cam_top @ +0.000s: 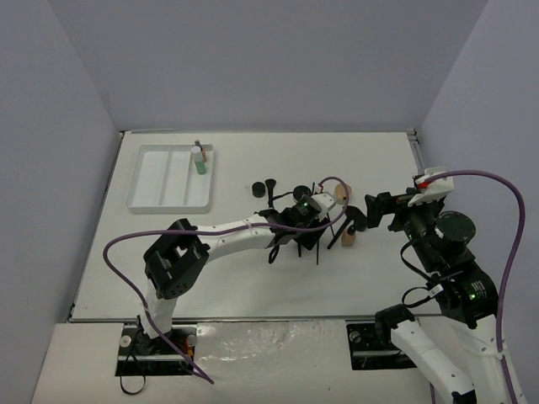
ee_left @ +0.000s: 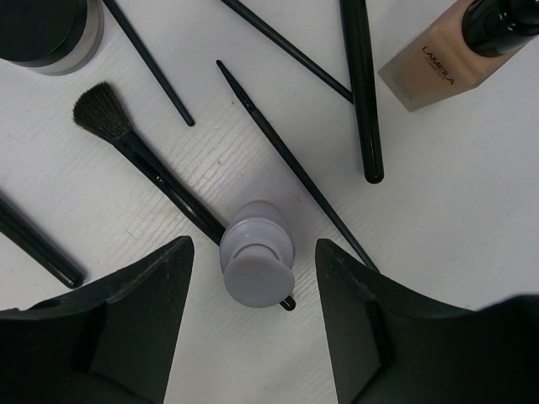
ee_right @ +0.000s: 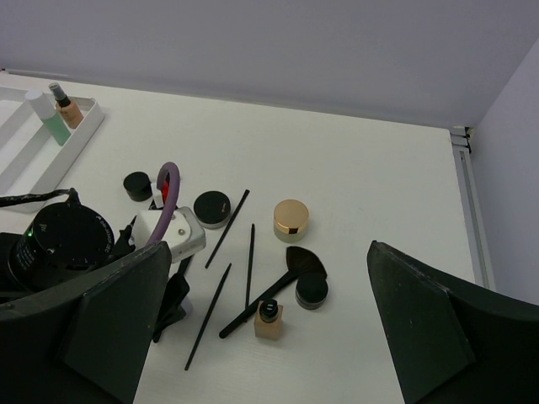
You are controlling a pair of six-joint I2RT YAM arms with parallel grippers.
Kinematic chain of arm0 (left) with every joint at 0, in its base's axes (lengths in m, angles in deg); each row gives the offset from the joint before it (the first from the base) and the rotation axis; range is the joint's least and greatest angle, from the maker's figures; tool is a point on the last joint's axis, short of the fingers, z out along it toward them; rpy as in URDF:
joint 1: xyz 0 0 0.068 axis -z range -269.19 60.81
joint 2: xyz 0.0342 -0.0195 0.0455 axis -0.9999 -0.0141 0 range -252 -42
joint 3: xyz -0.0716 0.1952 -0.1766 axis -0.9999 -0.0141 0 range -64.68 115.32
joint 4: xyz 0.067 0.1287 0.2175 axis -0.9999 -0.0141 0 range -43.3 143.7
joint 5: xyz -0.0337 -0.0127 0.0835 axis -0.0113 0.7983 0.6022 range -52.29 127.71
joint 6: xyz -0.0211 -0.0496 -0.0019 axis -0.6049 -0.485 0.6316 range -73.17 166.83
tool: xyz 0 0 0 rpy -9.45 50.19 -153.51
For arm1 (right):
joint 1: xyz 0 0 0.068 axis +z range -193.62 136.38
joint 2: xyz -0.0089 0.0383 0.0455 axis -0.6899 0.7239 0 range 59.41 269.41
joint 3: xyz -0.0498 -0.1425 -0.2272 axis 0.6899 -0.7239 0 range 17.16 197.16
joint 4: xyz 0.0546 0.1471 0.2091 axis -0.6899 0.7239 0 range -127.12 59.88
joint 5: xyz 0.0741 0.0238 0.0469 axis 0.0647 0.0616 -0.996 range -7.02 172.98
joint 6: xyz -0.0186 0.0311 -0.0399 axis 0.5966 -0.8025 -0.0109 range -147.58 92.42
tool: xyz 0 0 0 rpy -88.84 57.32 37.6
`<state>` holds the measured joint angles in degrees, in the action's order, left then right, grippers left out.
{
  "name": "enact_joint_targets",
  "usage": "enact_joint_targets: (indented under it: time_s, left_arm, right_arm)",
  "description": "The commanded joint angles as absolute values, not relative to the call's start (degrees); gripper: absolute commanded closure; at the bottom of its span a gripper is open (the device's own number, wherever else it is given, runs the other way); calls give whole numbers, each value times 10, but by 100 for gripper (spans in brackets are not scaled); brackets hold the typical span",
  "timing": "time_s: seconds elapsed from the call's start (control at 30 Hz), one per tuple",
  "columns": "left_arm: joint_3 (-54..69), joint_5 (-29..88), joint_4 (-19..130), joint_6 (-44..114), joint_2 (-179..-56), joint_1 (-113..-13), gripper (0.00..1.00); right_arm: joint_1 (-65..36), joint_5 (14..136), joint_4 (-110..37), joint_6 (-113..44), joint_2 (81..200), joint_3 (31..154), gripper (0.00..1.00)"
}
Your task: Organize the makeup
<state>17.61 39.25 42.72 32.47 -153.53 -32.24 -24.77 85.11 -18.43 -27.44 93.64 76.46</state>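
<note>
The left end effector (ee_left: 253,246), half open and empty, hangs over the lilac bottle (ee_left: 256,268), apparently upright, centred between its fingers, mid-counter.

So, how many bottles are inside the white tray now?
2. A green bottle and a tan bottle are side by side at the far end of the white tray's right compartment. None seems hidden.
</note>
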Motion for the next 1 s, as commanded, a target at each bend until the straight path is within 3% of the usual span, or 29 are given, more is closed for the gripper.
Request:
enact_joint_targets:
  time_s: [0.0,0.27,0.37,0.6,0.97]
  left_arm:
    - [208,396,459,316,-1522,-321,53]
    - [209,397,461,310,-1505,-321,91]
    - [210,399,458,305,-1484,-322,100]
    - [243,437,408,304,-1426,-356,100]
    - [245,470,353,315,-1388,-580,100]
  right_arm:
    - [-244,860,-217,-273,945,785,0]
    - [-244,861,-217,-271,946,783,0]
    - [-244,860,-217,-271,947,783,0]
    - [-244,851,-219,-271,960,788,0]
    - [-244,840,-239,-275,986,788,0]
